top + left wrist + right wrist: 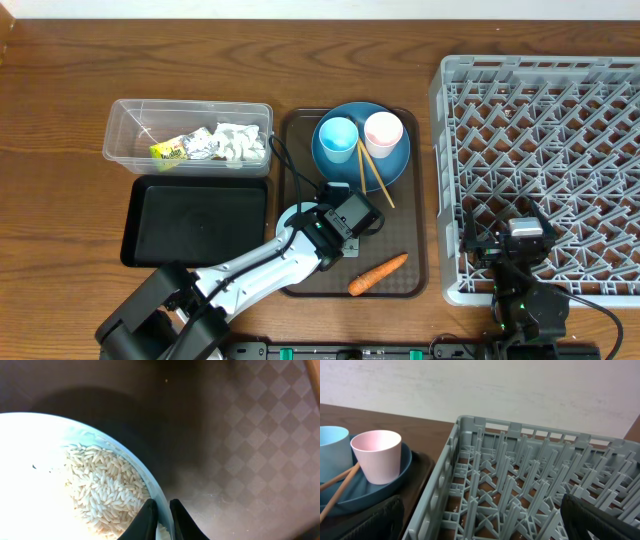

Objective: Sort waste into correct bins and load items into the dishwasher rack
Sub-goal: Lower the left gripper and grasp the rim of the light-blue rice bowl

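Observation:
My left gripper (pixel 162 506) is shut on the rim of the white bowl (pixel 45 460), one finger inside and one outside. Loose white rice (pixel 105 490) lies in the bowl. From overhead, the left gripper (pixel 322 228) is over the brown tray and hides most of the bowl (pixel 292 214). An orange carrot (pixel 378 274) lies on the tray in front. The blue plate (pixel 395 165) carries a light blue cup (pixel 337 138), a pink cup (pixel 383 130) and two chopsticks (pixel 372 172). My right gripper (pixel 510 235) stands open and empty over the grey dishwasher rack (pixel 560 120).
A clear tub (pixel 125 135) at the back left holds crumpled white paper (pixel 238 142) and a yellow-green wrapper (pixel 168 151). A black tray (pixel 195 220) lies in front of it. The brown serving tray (pixel 420 200) sits between these and the rack (pixel 520 460).

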Controlling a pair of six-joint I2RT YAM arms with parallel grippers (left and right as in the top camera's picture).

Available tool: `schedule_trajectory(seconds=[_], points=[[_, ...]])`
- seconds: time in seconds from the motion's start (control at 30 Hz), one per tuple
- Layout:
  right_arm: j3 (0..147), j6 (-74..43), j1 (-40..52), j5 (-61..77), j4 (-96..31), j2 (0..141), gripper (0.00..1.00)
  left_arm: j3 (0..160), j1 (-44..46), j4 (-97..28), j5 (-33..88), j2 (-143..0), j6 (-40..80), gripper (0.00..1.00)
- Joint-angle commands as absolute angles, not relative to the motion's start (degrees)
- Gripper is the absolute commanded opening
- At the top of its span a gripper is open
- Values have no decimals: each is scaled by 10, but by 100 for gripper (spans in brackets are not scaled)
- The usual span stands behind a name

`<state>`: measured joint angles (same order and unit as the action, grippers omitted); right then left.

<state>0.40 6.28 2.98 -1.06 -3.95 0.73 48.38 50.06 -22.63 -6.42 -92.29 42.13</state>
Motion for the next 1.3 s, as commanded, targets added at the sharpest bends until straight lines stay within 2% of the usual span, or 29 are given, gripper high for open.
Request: schedule_trajectory(seconds=[0.0,0.43,0.63,0.8,1.27], points=[[3,58,31,-15,-41,6,99,480,502,-236,-71,-927,421,8],[3,58,31,-15,-41,7,99,480,502,-278,-72,-860,418,6],[3,59,31,-15,-41,7,99,480,502,-282,-72,-827,356,7],[3,58,31,-15,-41,6,99,480,502,-293,-72,-813,355,6],[3,59,31,-15,-41,6,99,481,501,-348,-124,-730,341,6]])
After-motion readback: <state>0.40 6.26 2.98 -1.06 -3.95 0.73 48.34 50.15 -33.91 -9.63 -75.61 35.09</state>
